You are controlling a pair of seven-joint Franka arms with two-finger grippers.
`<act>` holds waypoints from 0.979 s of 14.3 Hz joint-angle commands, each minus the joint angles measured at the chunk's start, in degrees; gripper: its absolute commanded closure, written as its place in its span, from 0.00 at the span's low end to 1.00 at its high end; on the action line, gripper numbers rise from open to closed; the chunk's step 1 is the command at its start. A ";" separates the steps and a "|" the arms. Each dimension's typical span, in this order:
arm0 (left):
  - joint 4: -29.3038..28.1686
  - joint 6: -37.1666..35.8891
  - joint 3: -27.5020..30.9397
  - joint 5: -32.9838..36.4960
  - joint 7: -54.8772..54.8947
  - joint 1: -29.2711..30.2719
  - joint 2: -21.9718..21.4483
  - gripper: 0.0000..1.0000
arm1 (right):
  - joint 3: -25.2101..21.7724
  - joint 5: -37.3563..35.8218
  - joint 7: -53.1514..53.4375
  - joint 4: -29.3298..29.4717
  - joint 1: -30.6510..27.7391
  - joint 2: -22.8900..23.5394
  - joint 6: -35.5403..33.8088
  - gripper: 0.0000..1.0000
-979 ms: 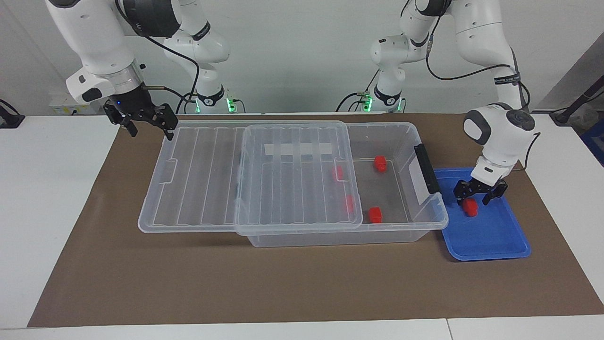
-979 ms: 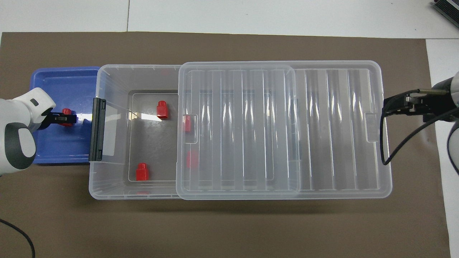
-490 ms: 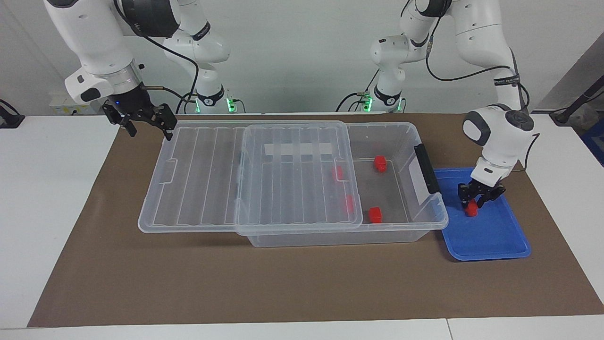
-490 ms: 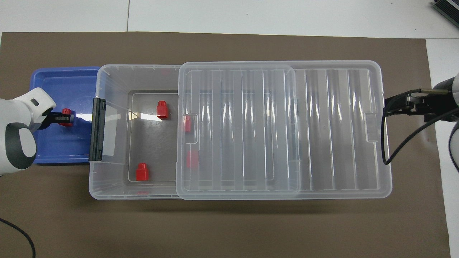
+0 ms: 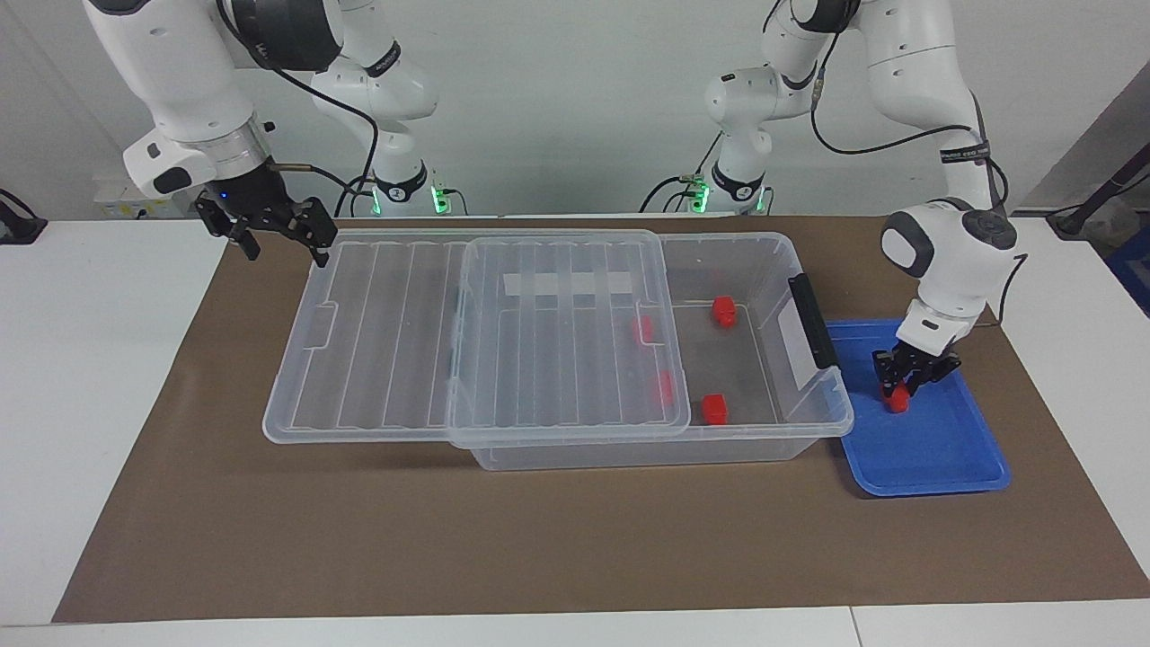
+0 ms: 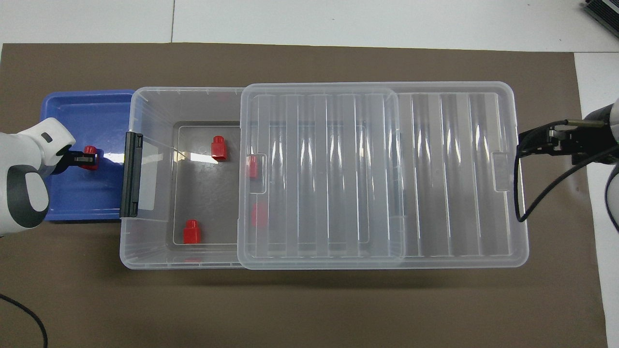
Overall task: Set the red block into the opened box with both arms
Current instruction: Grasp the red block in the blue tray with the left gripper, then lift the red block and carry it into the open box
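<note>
Four red blocks are already seen inside the box (image 5: 809, 422), two on its uncovered floor and two dimly through the slid-back lid (image 5: 566, 341). One red block (image 5: 895, 401) is left, and it is found in the blue tray (image 5: 952, 467) at the left arm's end of the surface, just beside the box's latch bar (image 5: 812, 320). It is gripped there by the left pincer (image 5: 901, 388), whose fingertips are closed on its sides; whether it is lifted off the tray floor cannot be told. By this reading, the grasp is made and the lift, the carry over the open end and the release are left to be done. The right pincer (image 5: 283, 243) is held with its fingers spread and nothing in them, above the lid's outer end, where the right arm waits. The block is shown as small, chunky and bright red, with a narrower stepped top.
</note>
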 commanded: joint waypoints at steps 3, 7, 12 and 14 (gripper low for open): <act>9.67 -18.15 0.25 0.12 0.00 -0.38 -2.35 1.00 | 0.25 0.67 -1.34 1.09 -0.75 0.39 -0.94 0.00; 16.70 -34.67 -0.01 -0.24 -1.31 -0.38 -6.83 1.00 | 0.25 0.67 -1.43 1.01 -0.93 0.39 -0.86 0.00; 21.91 -45.70 -3.00 -0.32 -17.44 -3.79 -12.80 1.00 | 0.25 0.67 -1.25 0.66 -0.84 0.39 -0.34 0.00; 22.00 -46.49 -3.09 -0.50 -25.36 -7.39 -14.04 1.00 | 0.25 0.67 -0.99 0.57 -0.84 0.39 0.11 0.00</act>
